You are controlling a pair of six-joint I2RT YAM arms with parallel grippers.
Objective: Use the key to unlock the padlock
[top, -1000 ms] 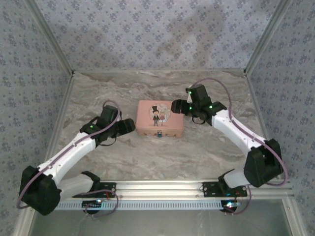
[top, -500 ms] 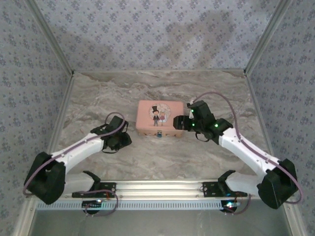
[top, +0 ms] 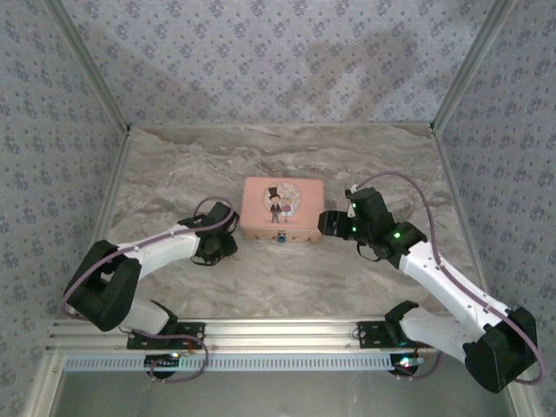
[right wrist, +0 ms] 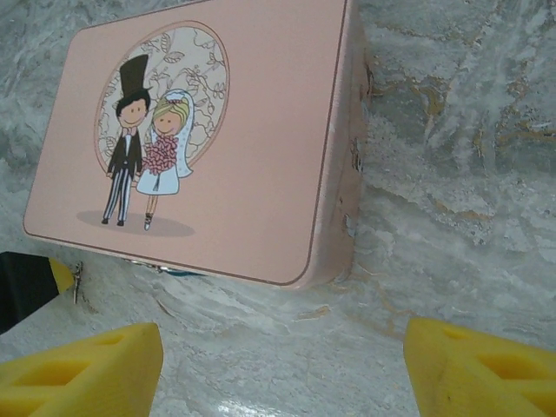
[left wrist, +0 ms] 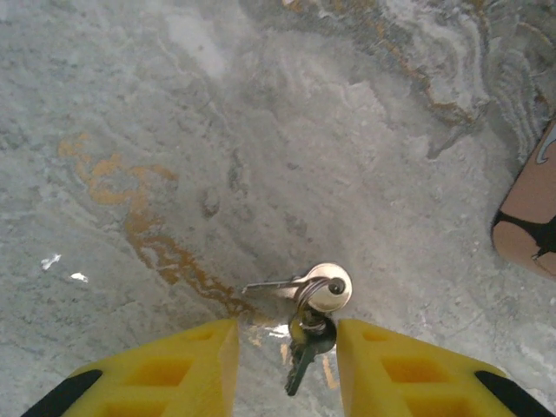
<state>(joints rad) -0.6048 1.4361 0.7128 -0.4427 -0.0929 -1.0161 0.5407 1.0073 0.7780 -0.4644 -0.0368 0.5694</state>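
Our left claw (left wrist: 287,339) is closing. Its yellow fingers (left wrist: 187,369) stand parted on either side of a small bunch of metal keys on a ring (left wrist: 314,304), which lies on the grey marbled tabletop (left wrist: 174,130) between the tips and just ahead of them. Our right claw (right wrist: 282,356) is released wide, with nothing between its fingers. The pink rectangular tin with a cartoon couple (right wrist: 261,130) lies just ahead of it. The tiny bluish metal padlock (top: 282,236) sits at the tin's front edge, between our two claws.

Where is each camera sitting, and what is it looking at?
Top camera: above and behind, looking down on table, pink tin, left arm, right arm.
Left wrist: looks down at keys between left claw's yellow fingers.
Right wrist: faces the pink tin's top past right claw's yellow fingers.
Shared: all three see the pink tin.
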